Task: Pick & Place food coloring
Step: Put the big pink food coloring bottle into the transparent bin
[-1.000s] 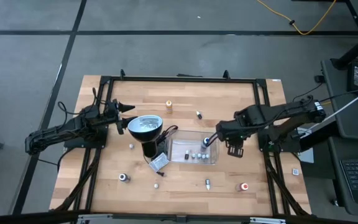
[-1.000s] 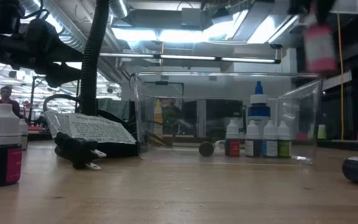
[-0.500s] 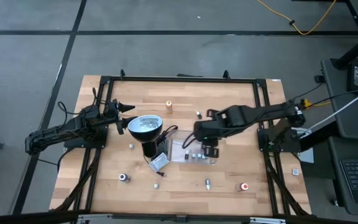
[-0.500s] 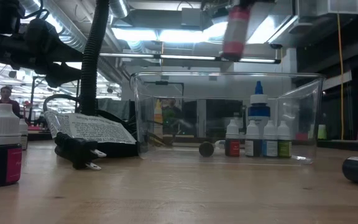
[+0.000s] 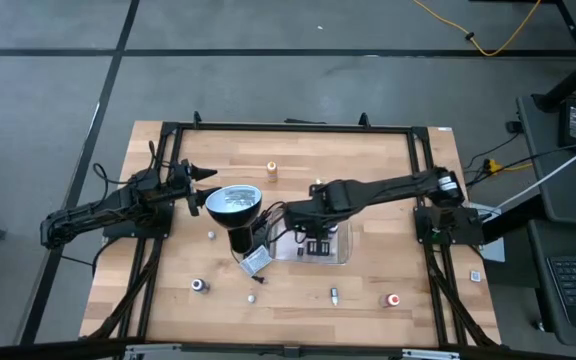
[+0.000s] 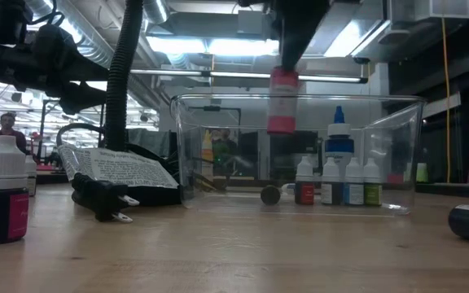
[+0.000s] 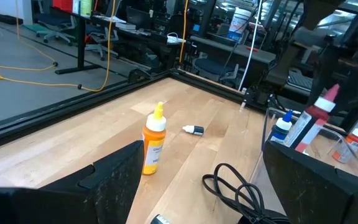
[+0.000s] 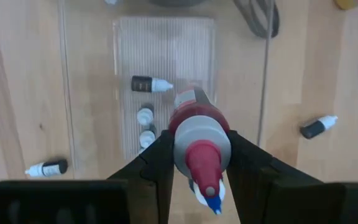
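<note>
My right gripper [image 5: 313, 236] hangs over the clear tray [image 5: 340, 258], shut on a red food coloring bottle [image 6: 282, 102]. The bottle is above the tray's inside, left of the small bottles [image 6: 336, 183] and the blue-capped one [image 6: 338, 138] standing on the tray's floor. Another bottle [image 8: 149, 83] lies flat in the tray. My left gripper [image 5: 204, 175] waits open at the table's left, pointing level past the lamp. Loose bottles rest on the table: an orange one [image 7: 154, 146] upright, and a small one [image 7: 193, 129] on its side. My right gripper pinches the red bottle's upper end [image 8: 182, 138], around its cap, between its two fingers [image 8: 157, 155]. The fingers come from above, pointing almost straight down. The bottle hangs upright below them [image 6: 282, 122], clear of the tray's floor, about level with the tray's rim.
A black lamp [image 5: 234, 205] with its cord and plug [image 6: 104, 199] stands just left of the tray. More loose bottles lie near the front edge: a dark one [image 5: 200, 286], a white one [image 5: 251, 298], a small one [image 5: 334, 294], a red one [image 5: 393, 300].
My right gripper has carried the red bottle toward the table's left, from beyond the tray's right end to above its inside, and has sunk a little. It has rolled somewhat on the way. The bottle has stayed upright in the hold.
</note>
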`<action>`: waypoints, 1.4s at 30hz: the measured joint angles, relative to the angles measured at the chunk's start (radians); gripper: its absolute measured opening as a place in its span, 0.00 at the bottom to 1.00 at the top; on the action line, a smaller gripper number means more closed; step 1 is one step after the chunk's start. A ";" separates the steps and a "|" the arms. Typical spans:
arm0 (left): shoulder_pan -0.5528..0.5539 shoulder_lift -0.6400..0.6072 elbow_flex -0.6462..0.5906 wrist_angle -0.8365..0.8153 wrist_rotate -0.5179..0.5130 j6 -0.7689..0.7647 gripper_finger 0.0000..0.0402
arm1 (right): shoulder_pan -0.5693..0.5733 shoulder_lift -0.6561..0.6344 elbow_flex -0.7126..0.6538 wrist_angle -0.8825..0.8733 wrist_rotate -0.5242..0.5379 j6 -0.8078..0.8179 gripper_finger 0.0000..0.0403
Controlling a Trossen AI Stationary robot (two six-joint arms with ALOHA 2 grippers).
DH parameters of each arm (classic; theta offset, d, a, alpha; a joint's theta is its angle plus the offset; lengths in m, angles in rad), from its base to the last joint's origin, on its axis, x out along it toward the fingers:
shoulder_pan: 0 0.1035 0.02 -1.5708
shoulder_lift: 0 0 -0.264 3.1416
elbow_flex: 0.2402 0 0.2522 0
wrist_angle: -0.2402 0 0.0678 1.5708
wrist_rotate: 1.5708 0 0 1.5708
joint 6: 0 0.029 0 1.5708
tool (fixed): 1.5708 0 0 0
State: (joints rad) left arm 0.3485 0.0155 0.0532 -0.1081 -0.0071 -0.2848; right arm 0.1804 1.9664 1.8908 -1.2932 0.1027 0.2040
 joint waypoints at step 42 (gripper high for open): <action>0.000 0.000 0.000 0.000 0.000 0.001 0.80 | -0.036 -0.043 -0.322 0.213 -0.028 0.210 0.31</action>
State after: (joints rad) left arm 0.3489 0.0154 0.0532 -0.1081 -0.0071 -0.2840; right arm 0.1440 1.9233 1.5684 -1.0798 0.0746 0.4142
